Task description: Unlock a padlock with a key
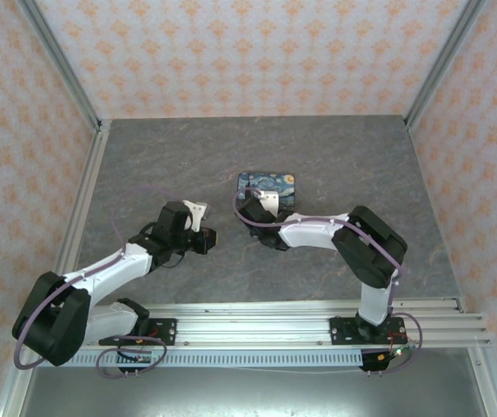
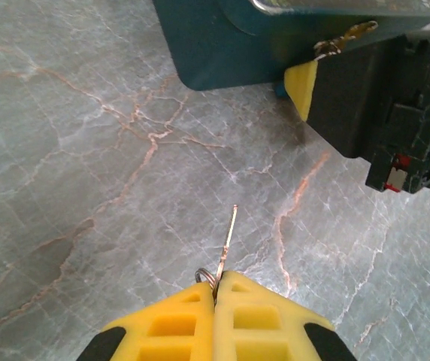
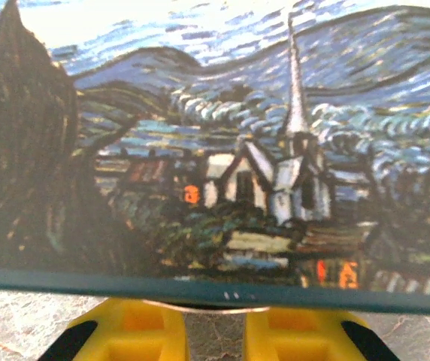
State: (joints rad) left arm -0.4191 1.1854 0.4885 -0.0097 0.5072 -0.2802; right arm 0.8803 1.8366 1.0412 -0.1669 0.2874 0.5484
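So the padlock (image 2: 345, 39) is that tiny blue bit under the front edge of the Starry Night tin box (image 2: 222, 45), right at the yellow fingertips (image 2: 301, 86) of the right gripper (image 3: 215, 320). Its fingers sit apart with marble between them, but the tips hide under the box edge, so I can't tell if they grip anything. The left gripper (image 2: 216, 282) is pressed together, pinching a thin key (image 2: 228, 229) on a ring, blade pointing toward the box, well short of it, over the grey marble table (image 2: 87, 150).
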